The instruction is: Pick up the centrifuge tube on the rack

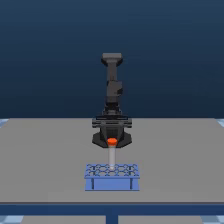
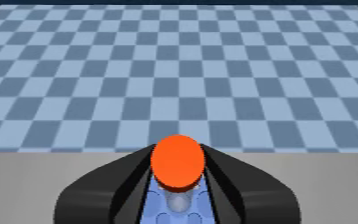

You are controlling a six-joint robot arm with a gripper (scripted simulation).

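Desk [image 1: 45, 160]: flat, plain grey, carrying only the rack.
Room: dark blue backdrop in the exterior view; a blue-checkered floor [image 2: 175, 75] lay beyond the desk edge in the wrist view.
Rack [image 1: 112, 183]: light blue, near the desk's front edge.
Centrifuge tube [image 1: 112, 156]: upright, orange-red cap up, tip just over the rack's top holes.
End effector [image 1: 112, 140]: black, directly above the rack, clenched on the centrifuge tube at its cap.
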